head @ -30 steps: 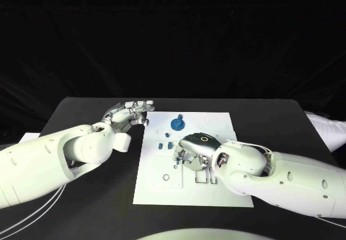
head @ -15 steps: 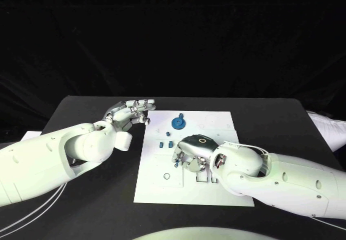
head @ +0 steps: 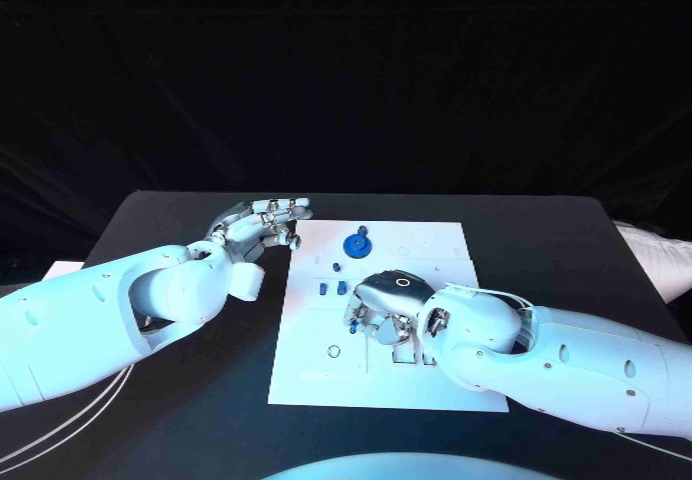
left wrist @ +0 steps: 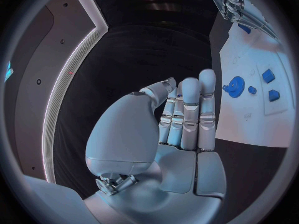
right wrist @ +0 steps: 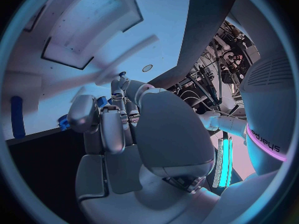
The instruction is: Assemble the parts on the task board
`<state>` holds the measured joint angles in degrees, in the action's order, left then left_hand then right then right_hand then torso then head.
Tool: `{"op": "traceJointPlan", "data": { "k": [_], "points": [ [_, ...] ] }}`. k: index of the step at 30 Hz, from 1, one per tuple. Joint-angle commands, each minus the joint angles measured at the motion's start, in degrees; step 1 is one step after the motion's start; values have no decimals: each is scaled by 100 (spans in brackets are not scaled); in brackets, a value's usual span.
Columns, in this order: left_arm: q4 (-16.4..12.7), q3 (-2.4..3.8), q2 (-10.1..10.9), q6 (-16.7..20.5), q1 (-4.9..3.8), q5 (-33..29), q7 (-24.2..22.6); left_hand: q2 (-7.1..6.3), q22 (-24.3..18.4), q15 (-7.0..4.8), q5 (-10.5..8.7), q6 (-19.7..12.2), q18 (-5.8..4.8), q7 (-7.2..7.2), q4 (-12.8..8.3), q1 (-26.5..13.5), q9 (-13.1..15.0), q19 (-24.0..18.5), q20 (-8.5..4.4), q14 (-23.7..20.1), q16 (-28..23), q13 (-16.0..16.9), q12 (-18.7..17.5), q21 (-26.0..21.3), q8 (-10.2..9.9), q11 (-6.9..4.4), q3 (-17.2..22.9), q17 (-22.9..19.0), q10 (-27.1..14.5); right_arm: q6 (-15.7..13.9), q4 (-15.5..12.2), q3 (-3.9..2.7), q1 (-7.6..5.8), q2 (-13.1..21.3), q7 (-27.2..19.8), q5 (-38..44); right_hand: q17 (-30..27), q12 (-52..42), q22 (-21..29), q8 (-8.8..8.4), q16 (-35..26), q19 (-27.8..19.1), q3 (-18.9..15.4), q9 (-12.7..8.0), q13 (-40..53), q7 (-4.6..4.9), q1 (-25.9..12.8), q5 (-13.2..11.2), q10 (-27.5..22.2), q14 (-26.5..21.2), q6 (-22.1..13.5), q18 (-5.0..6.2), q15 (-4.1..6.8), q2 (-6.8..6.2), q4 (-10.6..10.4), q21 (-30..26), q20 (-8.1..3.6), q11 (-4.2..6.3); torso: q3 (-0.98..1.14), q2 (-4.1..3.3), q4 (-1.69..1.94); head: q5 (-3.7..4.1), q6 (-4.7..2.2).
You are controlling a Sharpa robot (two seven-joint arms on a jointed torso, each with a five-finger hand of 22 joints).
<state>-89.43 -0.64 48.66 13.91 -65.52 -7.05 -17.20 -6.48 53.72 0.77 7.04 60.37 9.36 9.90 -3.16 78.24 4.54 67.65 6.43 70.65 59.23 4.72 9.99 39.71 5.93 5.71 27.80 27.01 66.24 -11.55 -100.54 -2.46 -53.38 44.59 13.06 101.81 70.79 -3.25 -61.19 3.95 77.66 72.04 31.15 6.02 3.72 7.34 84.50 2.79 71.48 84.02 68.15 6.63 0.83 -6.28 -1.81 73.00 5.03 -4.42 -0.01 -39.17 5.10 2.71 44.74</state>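
The white task board [head: 433, 250] lies mid-table. On it a blue gear [head: 356, 243] sits near the far edge, and two small blue parts [head: 320, 289] lie side by side nearer the left edge. My right hand [head: 387, 305] is lowered over the board's middle, fingers pointing down, and appears to pinch a small blue part [right wrist: 101, 102] between thumb and fingertips. My left hand [head: 264, 225] hovers by the board's far left corner, holding nothing, its fingers [left wrist: 190, 109] held close together. From the left wrist the gear [left wrist: 234, 87] and small blue parts [left wrist: 268, 75] show beyond those fingers.
The black table [head: 173, 400] surrounds the board. Recesses and slots [head: 335, 352] mark the board's near half. My right forearm [head: 577, 365] crosses the board's right edge. A long blue piece [right wrist: 17, 117] lies on the board beside my right hand.
My right hand has shifted slightly toward the near left over the board's middle. My left hand has stayed where it was.
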Motion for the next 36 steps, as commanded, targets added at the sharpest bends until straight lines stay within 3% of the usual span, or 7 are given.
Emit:
{"op": "traceJointPlan", "data": {
  "k": [1, 13, 21, 36],
  "points": [
    [-19, 3, -1, -101, 0, 30, -9, 19, -6, -2, 6, -4, 94, 19, -33, 38, -9, -32, 11, -54, -35, 6, 28, -21, 38, -1, 6, -5, -36, 162, 18, 5, 11, -13, -9, 130, 0, -27, 7, 12, 21, 17, 21, 5, 2, 40, -52, 39, -16, 263, -9, -44, -18, 21, 25, 16, 27, 41, -3, 0, 2, 10, -3],
    [-21, 3, -1, -117, 0, 30, 13, 19, -6, -2, 6, -4, 94, 19, -33, 38, -9, -32, 11, -54, -35, 6, 28, -21, 38, -1, 6, -5, -36, 405, 61, 19, 12, -57, 53, 121, -29, -21, 39, -13, 8, -11, -46, 6, -3, 63, -175, 58, -111, 257, -74, -39, -46, -7, 35, -5, 52, 11, -2, -1, 1, 9, 10],
    [-13, 3, -1, -125, 1, 31, 38, 18, -18, -1, 5, -9, 97, 24, -40, 41, -10, -39, 12, -58, -37, 5, 37, -42, 40, 4, -3, -13, -43, 264, 75, 21, 11, -44, 29, -45, -271, -32, 429, -49, -151, -271, -238, -143, -23, 280, -469, 101, -964, 184, -746, 34, -237, -191, -14, -278, 212, -218, -2, -1, 1, 9, 12],
    [-7, 3, 0, -128, 3, 31, 42, 18, -18, -1, 5, -9, 97, 24, -40, 41, -10, -39, 12, -58, -37, 5, 37, -42, 40, 4, -3, -13, -43, 43, 28, 21, 11, 6, -6, -103, -345, -56, 514, -39, -199, -311, -332, -178, -17, 307, -488, 133, -1124, 163, -856, 53, -265, -212, 2, -344, 256, -256, 0, 0, 4, 24, 7]
  ]
}}
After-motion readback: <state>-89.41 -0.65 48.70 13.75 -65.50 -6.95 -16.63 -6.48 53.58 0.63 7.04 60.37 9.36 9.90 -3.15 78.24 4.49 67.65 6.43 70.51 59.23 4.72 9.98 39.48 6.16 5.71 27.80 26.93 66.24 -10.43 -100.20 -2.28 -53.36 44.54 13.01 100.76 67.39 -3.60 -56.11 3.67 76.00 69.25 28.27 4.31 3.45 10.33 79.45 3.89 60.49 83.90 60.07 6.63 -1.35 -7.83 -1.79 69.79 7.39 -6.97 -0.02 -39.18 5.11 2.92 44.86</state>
